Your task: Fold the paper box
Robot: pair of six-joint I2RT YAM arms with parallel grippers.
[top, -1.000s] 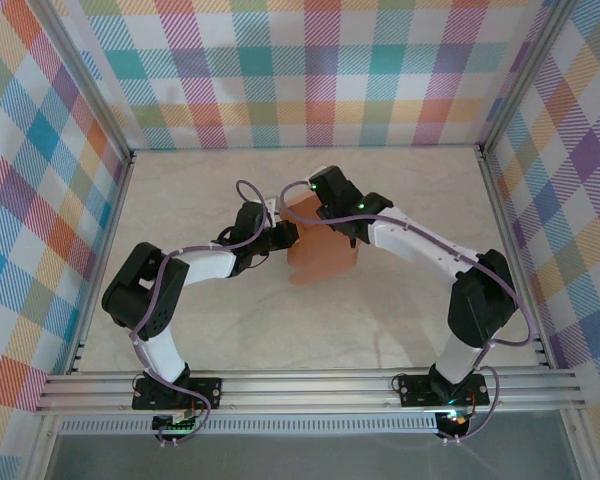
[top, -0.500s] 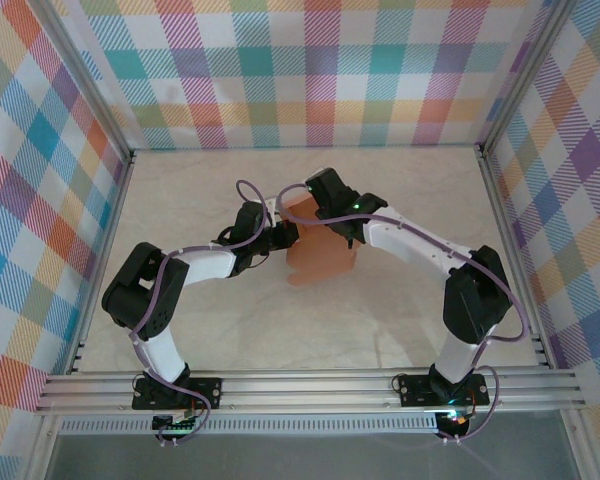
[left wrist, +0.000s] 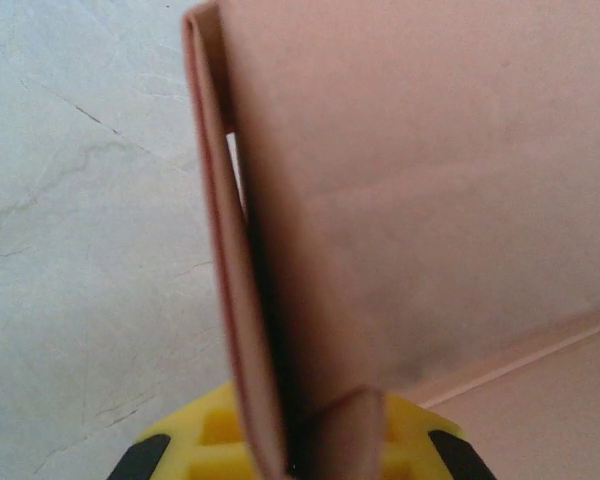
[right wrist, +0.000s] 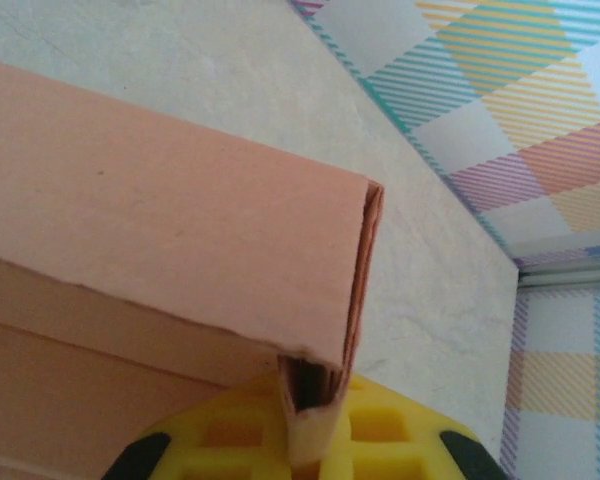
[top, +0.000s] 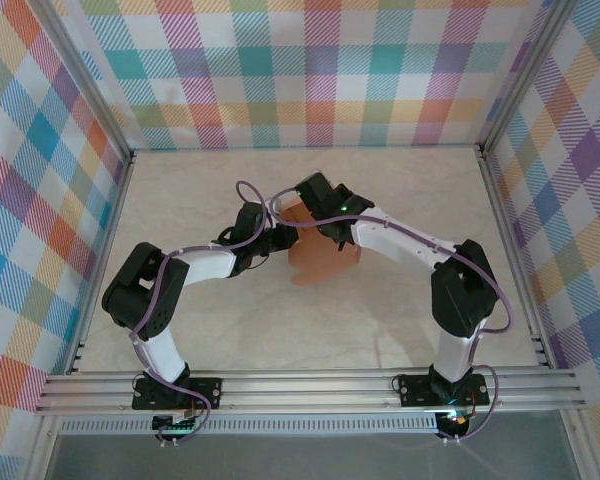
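The paper box (top: 326,259) is a salmon-orange cardboard piece, partly folded, in the middle of the table between both arms. My left gripper (top: 283,237) holds its left edge. In the left wrist view two folded layers (left wrist: 410,200) run down into the yellow jaws of the left gripper (left wrist: 310,452), which is shut on them. My right gripper (top: 317,211) is at the box's far edge. In the right wrist view a folded flap (right wrist: 160,230) ends between the yellow jaws of the right gripper (right wrist: 315,432), shut on its edge.
Pale marbled tabletop (top: 400,320) surrounds the box. Plaid walls (top: 310,70) close off the back and both sides, with aluminium posts (top: 505,190) along the edges. A metal rail (top: 310,385) carrying the arm bases runs across the near edge.
My right arm has swung left, its gripper shifting at the box's far edge, and it has stayed shut on the flap. The left arm has stayed put.
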